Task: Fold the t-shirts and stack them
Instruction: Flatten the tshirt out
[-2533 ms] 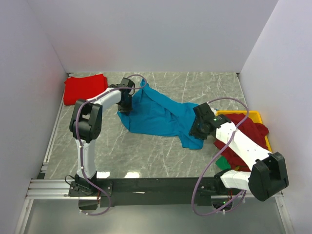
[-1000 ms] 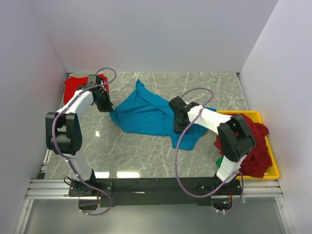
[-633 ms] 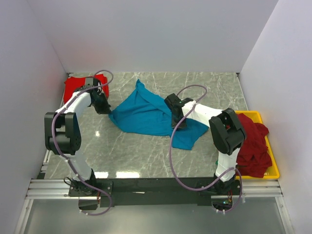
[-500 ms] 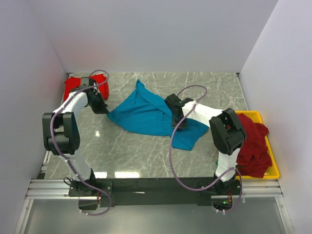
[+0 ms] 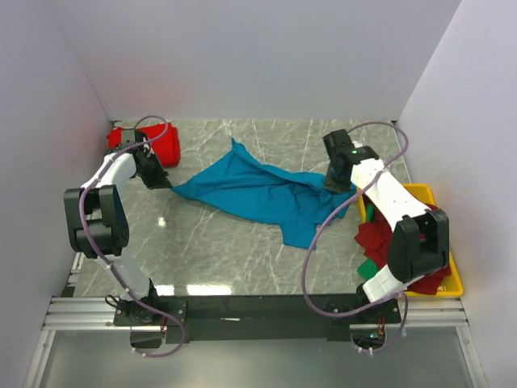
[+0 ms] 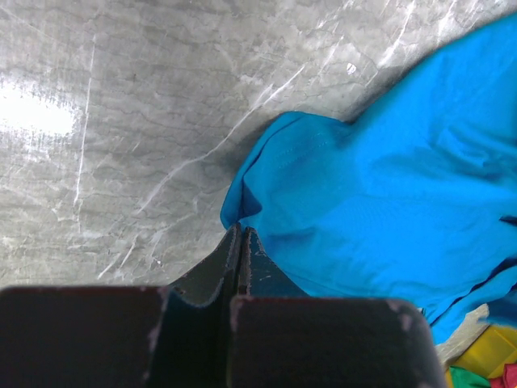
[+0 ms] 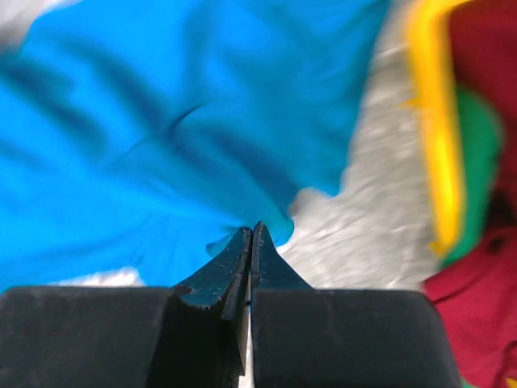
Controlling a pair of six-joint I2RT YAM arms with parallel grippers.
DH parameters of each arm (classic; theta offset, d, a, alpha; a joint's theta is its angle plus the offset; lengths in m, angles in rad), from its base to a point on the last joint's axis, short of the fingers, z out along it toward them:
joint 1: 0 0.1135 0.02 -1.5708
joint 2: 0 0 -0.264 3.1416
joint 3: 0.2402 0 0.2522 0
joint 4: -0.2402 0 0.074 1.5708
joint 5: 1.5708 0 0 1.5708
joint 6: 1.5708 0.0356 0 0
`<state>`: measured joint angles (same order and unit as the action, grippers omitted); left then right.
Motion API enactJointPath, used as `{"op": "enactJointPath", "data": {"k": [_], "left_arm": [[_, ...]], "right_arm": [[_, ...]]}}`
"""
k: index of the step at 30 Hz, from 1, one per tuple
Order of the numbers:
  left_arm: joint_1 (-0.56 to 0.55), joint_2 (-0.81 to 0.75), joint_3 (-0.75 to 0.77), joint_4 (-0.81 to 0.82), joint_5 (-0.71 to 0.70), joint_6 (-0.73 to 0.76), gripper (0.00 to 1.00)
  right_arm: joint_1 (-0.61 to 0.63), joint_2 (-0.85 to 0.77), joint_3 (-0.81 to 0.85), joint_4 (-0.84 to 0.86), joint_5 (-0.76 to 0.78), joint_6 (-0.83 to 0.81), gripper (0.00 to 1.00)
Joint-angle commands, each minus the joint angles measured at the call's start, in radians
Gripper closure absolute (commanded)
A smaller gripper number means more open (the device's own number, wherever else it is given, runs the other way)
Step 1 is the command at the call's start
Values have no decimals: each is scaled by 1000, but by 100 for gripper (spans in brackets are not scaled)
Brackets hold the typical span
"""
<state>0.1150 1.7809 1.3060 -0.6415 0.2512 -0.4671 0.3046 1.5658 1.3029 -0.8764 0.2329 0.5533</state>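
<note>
A teal-blue t-shirt [image 5: 258, 192] lies stretched across the middle of the marble table. My left gripper [image 5: 164, 184] is shut on its left corner, seen in the left wrist view [image 6: 240, 229] with blue cloth [image 6: 388, 186] at the tips. My right gripper [image 5: 333, 186] is shut on its right edge, seen in the right wrist view [image 7: 251, 229] with blue cloth [image 7: 161, 137] bunched at the tips. A folded bright red t-shirt [image 5: 153, 139] lies at the back left. Dark red [image 5: 380, 234] and green [image 5: 368, 267] t-shirts lie heaped in the yellow tray.
The yellow plastic tray [image 5: 420, 191] sits at the right table edge, also in the right wrist view [image 7: 432, 129]. White walls close in the back and both sides. Bare marble [image 5: 226, 250] lies in front of the blue shirt.
My right gripper has swung from the shirt's middle out to the right near the tray, pulling the blue shirt's right edge with it. My left gripper drew the left corner further left. The shirt is stretched wider.
</note>
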Motion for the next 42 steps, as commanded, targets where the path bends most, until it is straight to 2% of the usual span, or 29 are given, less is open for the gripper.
{"op": "enactJointPath", "data": {"k": [1,2,5,6,9,17,20,29,42], "left_arm": [[6,-12,-10,29,20,5,99],[6,-12,-11,31,22,7,99],[6,-17,-17,37,33,5,99],[6,-17,-17,39,36,5,99],[6,-20,-27,43,36,4,99],[6,-23,-34,45,25,12,99],[8,-21,-36,46,33,12,99],[8,-28,-45,55,42,10,99],[6,-41,-48,52,42,13,99]], "right_arm": [[-67,36,35,-18,66,-27,100],[-76,43,45,-13,60,-27,100],[-62,76,107,-33,25,-27,82],[-24,70,113,-38,25,-30,72],[91,28,78,-39,42,-24,61],[297,-41,-154,43,-128,77,61],[353,-23,-198,59,-133,92,61],[419,66,-295,120,-133,138,60],[432,158,-268,108,-44,177,61]]}}
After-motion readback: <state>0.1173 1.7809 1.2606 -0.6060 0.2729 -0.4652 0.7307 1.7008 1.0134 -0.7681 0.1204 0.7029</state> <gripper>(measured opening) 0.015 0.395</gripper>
